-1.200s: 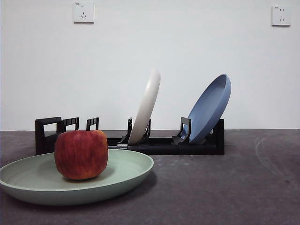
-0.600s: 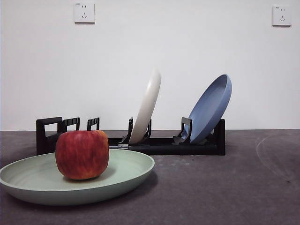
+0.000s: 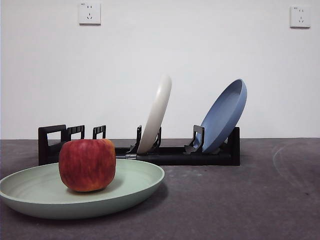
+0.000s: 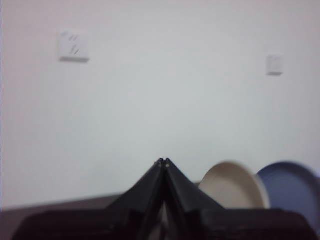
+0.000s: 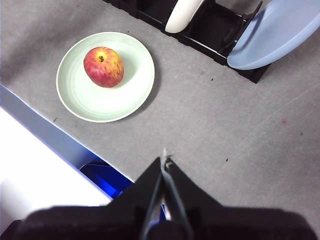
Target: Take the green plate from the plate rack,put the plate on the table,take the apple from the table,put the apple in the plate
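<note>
The green plate (image 3: 125,187) lies flat on the table (image 3: 240,200) at the front left, in front of the plate rack (image 3: 170,154). The red apple (image 3: 87,164) sits in the plate, near its middle. The right wrist view shows the plate (image 5: 127,92) with the apple (image 5: 103,66) in it from high above. My right gripper (image 5: 164,161) is shut and empty, well away from the plate. My left gripper (image 4: 163,161) is shut and empty, raised and facing the wall. Neither gripper shows in the front view.
A cream-white plate (image 3: 156,114) and a blue plate (image 3: 225,115) lean in the rack. The rack's loop handle (image 3: 51,142) stands behind the green plate. The table's near edge (image 5: 60,135) with a blue object below runs close to the green plate.
</note>
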